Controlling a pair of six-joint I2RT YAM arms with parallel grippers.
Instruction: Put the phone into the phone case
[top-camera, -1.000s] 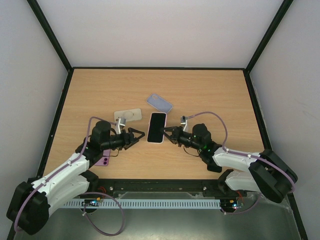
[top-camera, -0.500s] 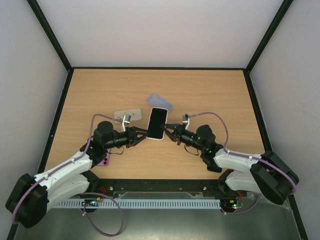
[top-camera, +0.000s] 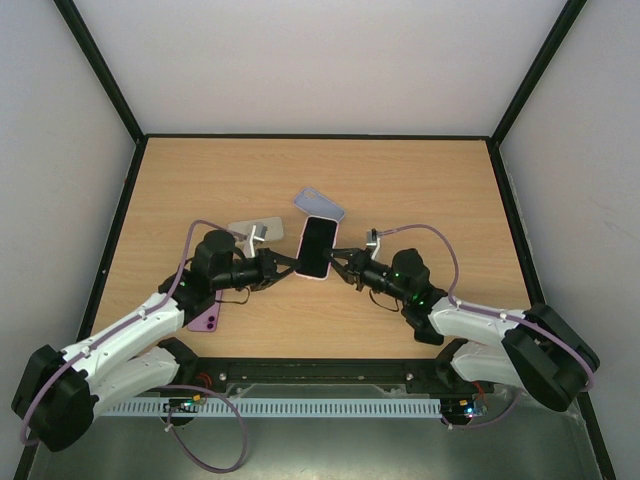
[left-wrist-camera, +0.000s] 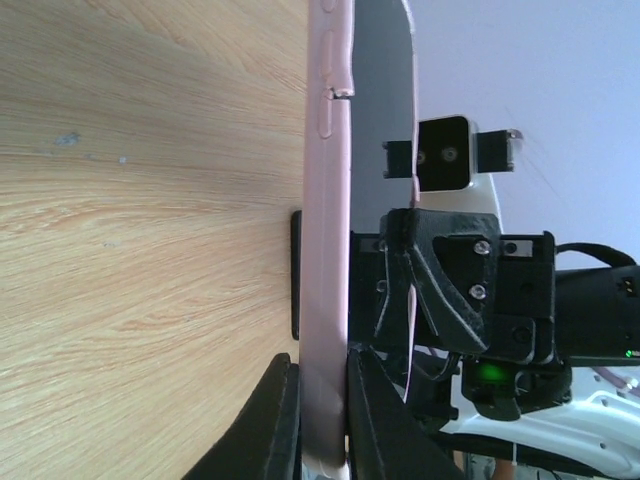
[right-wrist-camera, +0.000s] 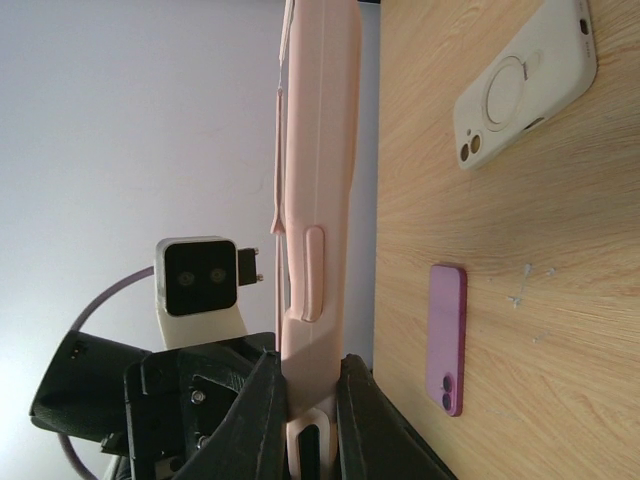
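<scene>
We hold the pink-edged, black-screened phone screen up between both hands. Our left hand is clamped on one long edge and our right hand on the opposite edge, and the phone seems raised off the light wooden surface. The pale blue soft phone case lies just behind it. Gripping by the edges probably helps press the phone into the pink case already around it.

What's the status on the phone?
Left fingers shut on phone; right fingers too. Phone between them, screen up, at least partly in a pink case. Blue case just beyond, nothing between.
</scene>
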